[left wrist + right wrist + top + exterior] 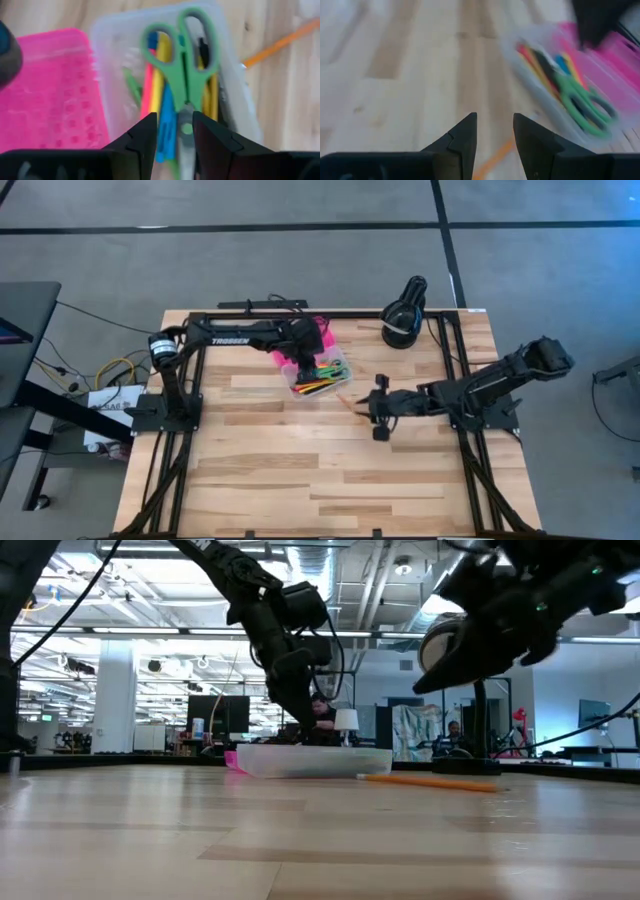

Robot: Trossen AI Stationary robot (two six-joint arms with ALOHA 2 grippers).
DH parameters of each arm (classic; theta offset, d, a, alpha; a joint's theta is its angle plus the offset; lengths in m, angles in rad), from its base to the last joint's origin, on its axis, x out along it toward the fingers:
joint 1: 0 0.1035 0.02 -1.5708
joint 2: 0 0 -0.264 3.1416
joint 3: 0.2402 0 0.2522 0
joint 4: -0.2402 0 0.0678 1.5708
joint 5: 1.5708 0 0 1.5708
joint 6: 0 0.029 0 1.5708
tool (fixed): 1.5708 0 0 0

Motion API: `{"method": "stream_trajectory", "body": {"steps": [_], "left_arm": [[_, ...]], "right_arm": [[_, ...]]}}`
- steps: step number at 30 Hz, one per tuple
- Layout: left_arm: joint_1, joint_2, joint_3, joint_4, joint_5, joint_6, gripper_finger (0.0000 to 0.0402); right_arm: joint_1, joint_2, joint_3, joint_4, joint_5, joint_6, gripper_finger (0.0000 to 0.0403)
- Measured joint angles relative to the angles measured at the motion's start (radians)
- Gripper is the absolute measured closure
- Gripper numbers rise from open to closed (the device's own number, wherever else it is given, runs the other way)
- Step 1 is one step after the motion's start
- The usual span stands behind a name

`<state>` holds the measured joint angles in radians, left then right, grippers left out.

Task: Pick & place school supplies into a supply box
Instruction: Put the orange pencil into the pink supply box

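The supply box has a hot pink lid (55,90) lying open beside its clear base (107,60), at the table's far middle (320,372). In the base lie green-handled scissors (185,65) on top of yellow, pink, blue and green pens. My left gripper (175,117) is open right over the base, one finger on each side of the scissors' blades (185,135). An orange pencil (345,402) lies flat on the table just near of the box. My right gripper (495,117) is open and hovers above the table (440,650), close to the pencil's right end (492,160).
A black rounded object with a white band (403,315) stands at the table's far edge, right of the box. Cables hang off the table's left side (110,375). The wooden table's near half (320,480) is bare.
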<state>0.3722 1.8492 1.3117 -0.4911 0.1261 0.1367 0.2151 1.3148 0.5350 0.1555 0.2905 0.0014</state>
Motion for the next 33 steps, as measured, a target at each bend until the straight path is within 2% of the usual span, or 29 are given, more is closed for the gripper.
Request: {"method": "stream_trajectory", "body": {"steps": [7, 15, 23, 27, 33], "left_arm": [[-0.085, 0.0, 0.0, -0.11, 0.028, 0.069, 0.0284], [-0.224, 0.0, 0.0, -0.195, 0.016, 0.089, 0.0284], [-0.358, -0.044, -0.001, -0.272, -0.113, 0.023, 0.0284], [-0.461, -0.118, -0.024, -0.274, -0.166, -0.022, 0.0284], [-0.639, -0.264, -0.124, -0.253, -0.363, -0.15, 0.0284]], "right_arm": [[-0.069, 0.032, 0.0, -0.002, 0.005, 0.143, 0.0281], [-0.076, 0.18, 0.072, -0.029, -0.003, 0.197, 0.0281], [-0.089, 0.327, 0.191, -0.256, 0.055, 0.31, 0.0281], [-0.1, 0.356, 0.225, -0.273, 0.062, 0.313, 0.0281], [-0.1, 0.375, 0.229, -0.283, 0.06, 0.314, 0.0281]]}}
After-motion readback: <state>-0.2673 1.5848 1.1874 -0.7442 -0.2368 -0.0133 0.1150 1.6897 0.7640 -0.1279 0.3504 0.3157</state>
